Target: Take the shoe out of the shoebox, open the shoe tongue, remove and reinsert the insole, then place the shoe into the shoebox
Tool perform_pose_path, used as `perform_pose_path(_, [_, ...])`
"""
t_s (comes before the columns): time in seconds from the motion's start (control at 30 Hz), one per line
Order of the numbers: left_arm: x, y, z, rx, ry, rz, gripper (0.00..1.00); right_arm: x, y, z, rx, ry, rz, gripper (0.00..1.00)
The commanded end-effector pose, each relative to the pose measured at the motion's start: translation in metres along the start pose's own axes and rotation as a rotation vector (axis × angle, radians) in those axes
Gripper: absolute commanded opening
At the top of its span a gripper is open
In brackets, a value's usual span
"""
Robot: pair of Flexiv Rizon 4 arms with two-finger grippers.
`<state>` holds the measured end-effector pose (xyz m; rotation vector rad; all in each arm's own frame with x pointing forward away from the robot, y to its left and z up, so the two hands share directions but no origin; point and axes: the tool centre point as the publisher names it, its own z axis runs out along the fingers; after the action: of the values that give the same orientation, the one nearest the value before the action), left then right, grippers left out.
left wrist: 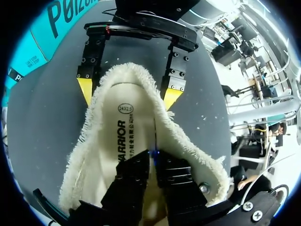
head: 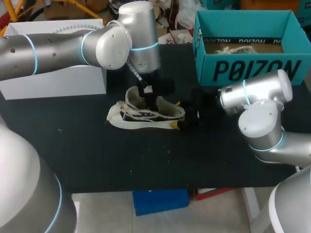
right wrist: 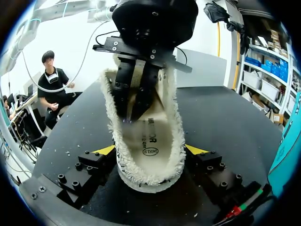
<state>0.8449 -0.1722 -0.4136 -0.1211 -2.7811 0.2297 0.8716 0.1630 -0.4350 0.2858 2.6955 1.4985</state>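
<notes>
Head view, from the left: a white box [head: 53, 82] stands at the far left edge of the black table [head: 97, 160]. Beside it the left arm comes in and bends down, so that the left gripper [head: 149, 97] dips straight into the mouth of a cream low-top shoe [head: 146, 115] lying near the table's middle, toe toward the white box. In the left wrist view this gripper's black fingers [left wrist: 134, 181] are drawn together, their ends pressed on the printed insole [left wrist: 120, 141] deep inside the frayed collar. Whether they pinch any of it cannot be told.

At the shoe's heel sits the right gripper [head: 184, 119], reaching in low from the right. Both wrist views show its yellow fingertips [left wrist: 85, 90] pressed against the heel from either side — clamped on the shoe. Farther right and back, the teal shoebox [head: 252, 68] stands open, well apart from the shoe.
</notes>
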Motion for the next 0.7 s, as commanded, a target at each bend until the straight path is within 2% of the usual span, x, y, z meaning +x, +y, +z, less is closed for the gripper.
perform_pose_path(0.03, [0.005,0.002,0.002,-0.006,-0.015,0.004,0.36,0.0,0.0,0.002,0.002,-0.002,0.002,0.0])
perform_pose_path(0.23, [0.004,0.002,0.006,-0.028,-0.035,-0.001,0.33,0.0,0.0,0.002,0.002,-0.002,0.002,0.0])
perform_pose_path(0.33, [0.003,0.003,0.01,-0.076,-0.072,-0.018,0.33,0.0,0.0,0.002,0.002,-0.002,0.002,0.0])
perform_pose_path(0.7, [0.006,0.01,0.023,-0.215,-0.319,-0.085,0.3,0.0,0.0,0.002,0.002,-0.002,0.002,0.0])
